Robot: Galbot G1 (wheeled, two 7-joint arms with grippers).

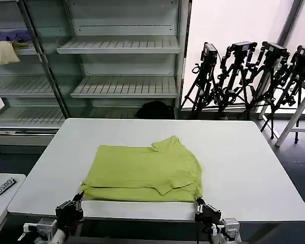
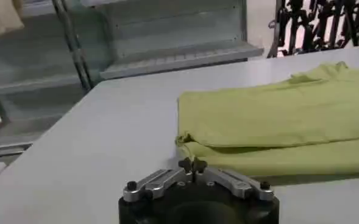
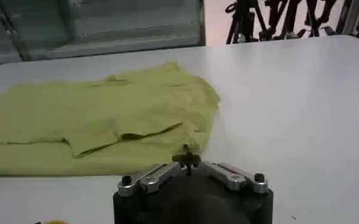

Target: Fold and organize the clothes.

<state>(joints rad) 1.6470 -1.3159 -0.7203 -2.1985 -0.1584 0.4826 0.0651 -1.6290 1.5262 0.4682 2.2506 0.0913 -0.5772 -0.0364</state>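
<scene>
Lime yellow-green, soft and plain-sided up, one T-shirt (image 1: 145, 174) lies folded on the white table (image 1: 244, 168) in the head view, towards the near edge, a sleeve flap laid over its right half and a sleeve peaking at the back. No print shows on it. Two grippers sit low at the table's front edge: the left gripper (image 1: 77, 199) by the shirt's near-left corner, the right gripper (image 1: 199, 204) by its near-right corner. Behind stand empty shelves (image 1: 124, 46) and several black tripods (image 1: 244, 76).

From the left wrist, the left gripper (image 2: 192, 164) has its tips pressed together, just short of the shirt's (image 2: 277, 122) doubled hem, holding nothing.

From the right wrist, the right gripper (image 3: 186, 160) is likewise closed tip to tip at the shirt's (image 3: 100, 122) edge; whether it pinches fabric I cannot tell.
</scene>
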